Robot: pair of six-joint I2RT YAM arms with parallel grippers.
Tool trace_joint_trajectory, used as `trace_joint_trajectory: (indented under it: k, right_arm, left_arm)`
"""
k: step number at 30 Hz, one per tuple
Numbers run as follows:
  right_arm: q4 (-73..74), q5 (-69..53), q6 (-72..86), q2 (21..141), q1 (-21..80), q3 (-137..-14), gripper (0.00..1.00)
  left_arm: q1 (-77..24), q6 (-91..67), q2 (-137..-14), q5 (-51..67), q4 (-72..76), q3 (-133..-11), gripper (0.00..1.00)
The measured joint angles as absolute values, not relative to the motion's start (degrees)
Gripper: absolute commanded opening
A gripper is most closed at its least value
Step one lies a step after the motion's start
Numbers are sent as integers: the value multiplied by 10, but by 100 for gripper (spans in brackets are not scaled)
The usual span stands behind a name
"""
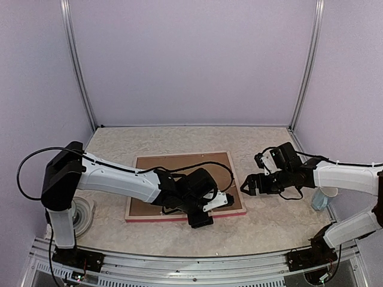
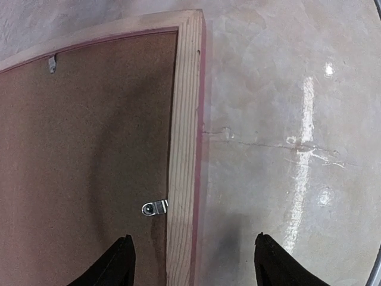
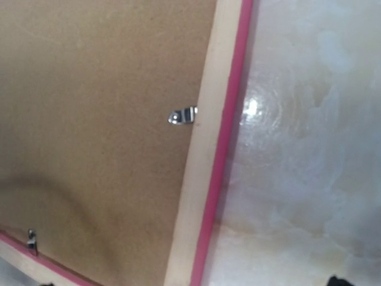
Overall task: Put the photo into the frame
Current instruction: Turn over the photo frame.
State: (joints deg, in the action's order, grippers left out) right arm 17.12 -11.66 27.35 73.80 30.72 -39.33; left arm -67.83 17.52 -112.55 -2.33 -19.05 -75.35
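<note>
- The frame [image 1: 143, 217] lies face-down in the middle of the worktop [image 1: 269, 230], its pale wooden back up and a pink edge showing along its sides.
- A brown backing board [image 1: 179, 164] sits inside it, with a small metal clip [image 2: 155, 208] at the inner edge of the right rail.
- The left tool [image 2: 199, 262] hangs over the frame's near right corner, released. Its fingers [image 2: 119, 265] stand apart astride the near rail, one above the board and one above bare worktop.
- The right tool [image 1: 246, 184] hovers just off the frame's right side, spread wide and gripping nothing.
- A pale blue cup [image 1: 320, 200] stands by the right arm.
</note>
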Motion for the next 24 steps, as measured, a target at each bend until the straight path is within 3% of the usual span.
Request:
trace_joint_trajectory:
  k: [3,14,22,24]
  right_arm:
    - [163,-119,277,738,306,-389,99]
    - [137,-136,287,740,302,-381,99]
    - [131,-143,296,748,302,-375,99]
    - [127,-144,297,752,302,-374,99]
  left_arm:
    - [-675,181,-1142,-17,-198,-754,57]
    - [-658,185,-1153,-6,-189,-747,45]
    - [-651,185,-1154,-3,-180,-746,14]
    - [-651,187,-1154,-3,-180,-746,10]
